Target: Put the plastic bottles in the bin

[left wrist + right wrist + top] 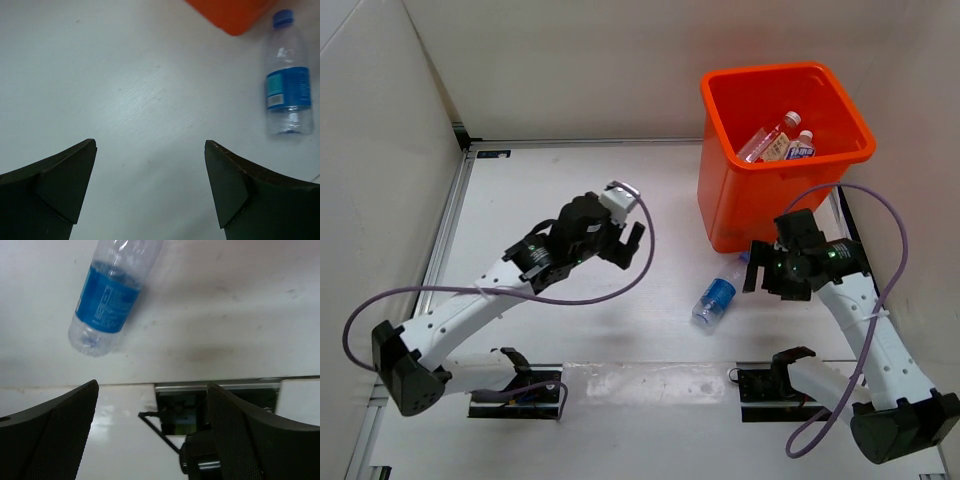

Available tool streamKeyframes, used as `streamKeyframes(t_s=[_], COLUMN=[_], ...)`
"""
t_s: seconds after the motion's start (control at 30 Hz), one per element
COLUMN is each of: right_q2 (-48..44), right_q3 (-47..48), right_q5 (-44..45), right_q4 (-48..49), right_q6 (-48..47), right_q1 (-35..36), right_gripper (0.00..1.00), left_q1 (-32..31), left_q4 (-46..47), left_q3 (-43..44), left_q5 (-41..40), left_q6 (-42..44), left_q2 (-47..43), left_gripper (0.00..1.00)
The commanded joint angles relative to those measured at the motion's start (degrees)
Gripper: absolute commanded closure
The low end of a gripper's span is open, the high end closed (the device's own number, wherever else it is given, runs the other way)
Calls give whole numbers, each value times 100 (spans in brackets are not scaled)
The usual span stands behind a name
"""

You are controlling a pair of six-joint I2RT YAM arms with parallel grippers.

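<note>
Black jaws of the right pincer (152, 390) stand wide apart with nothing between them. The left pincer (150, 145) is spread and empty too, hanging over bare tabletop (125, 75).

The likeliest trouble comes from the one plastic bottle (112, 295) lying on its side outside the bin. It looks light, round and smooth, so a finger that lands off its middle could roll it away. Jaws closing across the curve at a slant could also squeeze it out sideways. The bottle lies near the orange bin (740, 200), so a careless reach might knock the bin's wall. The right arm's purple cable (895, 235) loops close to the rim and could catch on it when the arm lifts over.

In the right wrist view the bottle sits up and to the left of the gap, beyond the fingertips. It is not between the jaws, and its base end is nearer the pincer. From above it lies just beside the right pincer on that pincer's left, in front of the bin's near wall. The left pincer is well apart from it. Two bottles (768, 137) already rest inside the bin.
</note>
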Motion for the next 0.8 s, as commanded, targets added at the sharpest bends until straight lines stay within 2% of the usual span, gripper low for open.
streamKeyframes(t_s=[0.0,0.1,0.23,0.33,0.37,0.43,0.47,0.53,0.63,0.77], right_q2=[-163,-111,258,513,540,523,435,295,451,785], right_q3=[-349,-675,-764,-685,-711,-1060,-1176,-1536,-1555,-1660], right_q5=[-1127,-979,-784,-775,-889,-1738,-2003,-1980,-1481,-1479], right_q4=[302,592,655,541,558,934,1067,1750,2008,2324], right_q6=[351,826,1309,1659,1801,2325,2521,3364,3778,3955], right_q1=[30,417,479,76,-291,-1038,-1181,-1087,-787,-507], right_gripper=[10,10,10,10,10,10,10,10,10,10], left_q1=[233,224,48,48,39,57,57,48,48,48], left_q4=[-670,-1057,-1250,-1067,-979,-890,-882,-899,-1101,-1189], left_q3=[-272,-622,-633,-790,-913,-993,-1054,-1090,-1160,-1292], left_q5=[-463,-684,-1115,-1036,-958,-939,-931,-931,-992,-1062], left_q6=[-604,-887,-948,-1308,-1361,-1580,-1616,-1695,-1766,-1775], left_q2=[-324,-553,-553,-623,-632,-650,-667,-711,-826,-1010], left_gripper=[1,1,1,1,1,1,1,1,1,1])
